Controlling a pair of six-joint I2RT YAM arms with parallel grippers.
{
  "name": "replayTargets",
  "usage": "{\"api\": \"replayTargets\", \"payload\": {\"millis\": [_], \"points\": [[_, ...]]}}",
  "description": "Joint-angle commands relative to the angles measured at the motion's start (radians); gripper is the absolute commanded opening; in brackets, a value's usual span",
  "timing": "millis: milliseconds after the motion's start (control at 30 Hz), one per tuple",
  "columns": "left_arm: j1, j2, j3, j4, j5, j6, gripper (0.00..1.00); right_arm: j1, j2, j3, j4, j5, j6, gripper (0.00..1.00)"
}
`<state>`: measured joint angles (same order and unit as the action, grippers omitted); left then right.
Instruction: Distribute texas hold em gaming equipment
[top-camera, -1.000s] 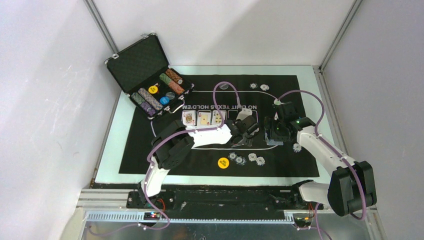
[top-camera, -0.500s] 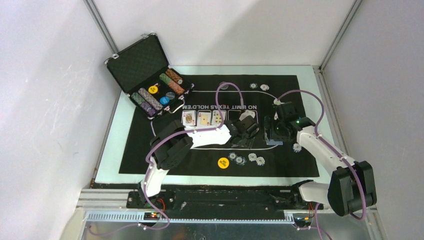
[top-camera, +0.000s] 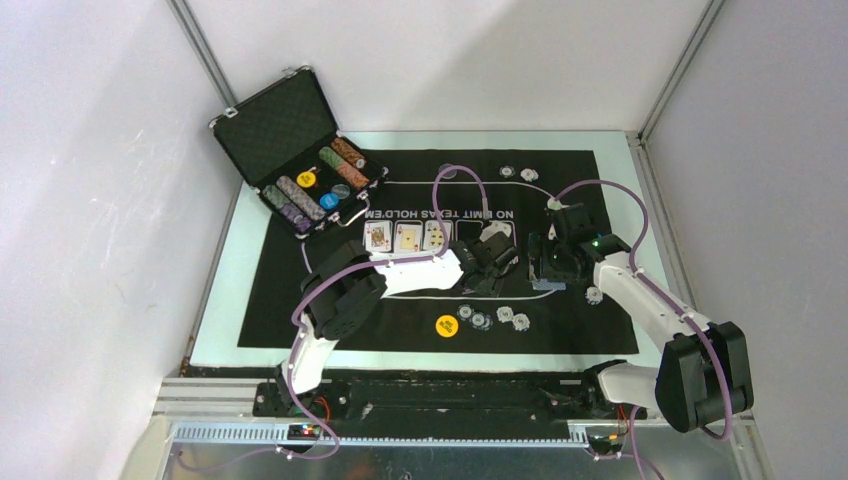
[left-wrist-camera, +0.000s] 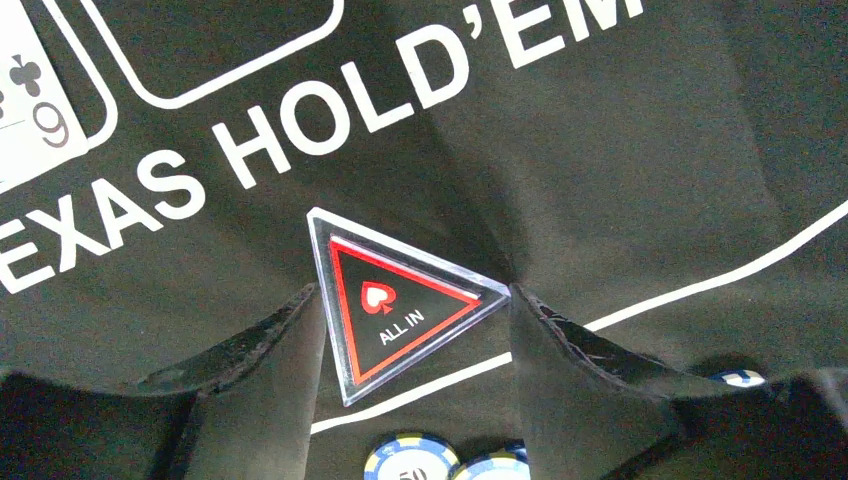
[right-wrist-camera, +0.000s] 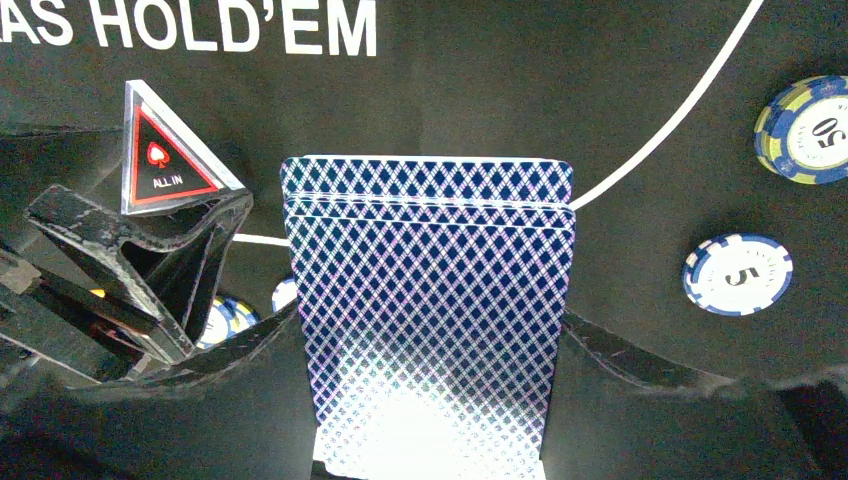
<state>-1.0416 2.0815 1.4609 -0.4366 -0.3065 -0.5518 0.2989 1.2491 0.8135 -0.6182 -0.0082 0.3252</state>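
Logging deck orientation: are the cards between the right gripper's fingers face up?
No, the playing cards show their blue diamond-patterned backs.

A robotics lab cell: white panel walls in aluminium struts close round a table, the cabled left arm and right arm bolted to its near rail.

Top external: fixed high behind the arm bases, facing down and forward; far enough to take in the whole black mat and open case
Left wrist: close over the mat, looking out through the left gripper at the triangle marker
Right wrist: close, looking along the card deck in the right gripper
Shared: both wrist views hold the triangle marker, the HOLD'EM lettering and nearby chips
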Motion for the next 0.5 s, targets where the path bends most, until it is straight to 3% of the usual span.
{"api": "replayTargets", "payload": {"millis": [0,333,467], "points": [[-0.015,0.034,-0.024,-0.075,0.072,-0.038,0.61,0.005,-0.007,0.004,0.034,0.006,0.000,0.00],[-0.009,-0.026,-0.028,-0.045,0.038,-0.043,0.36,0.003,-0.011,0.004,0.033,0.008,0.002,0.00],[0.008,-0.048,-0.027,-0.034,0.035,-0.045,0.31,0.003,-0.014,0.004,0.032,0.008,0.001,0.00]]}}
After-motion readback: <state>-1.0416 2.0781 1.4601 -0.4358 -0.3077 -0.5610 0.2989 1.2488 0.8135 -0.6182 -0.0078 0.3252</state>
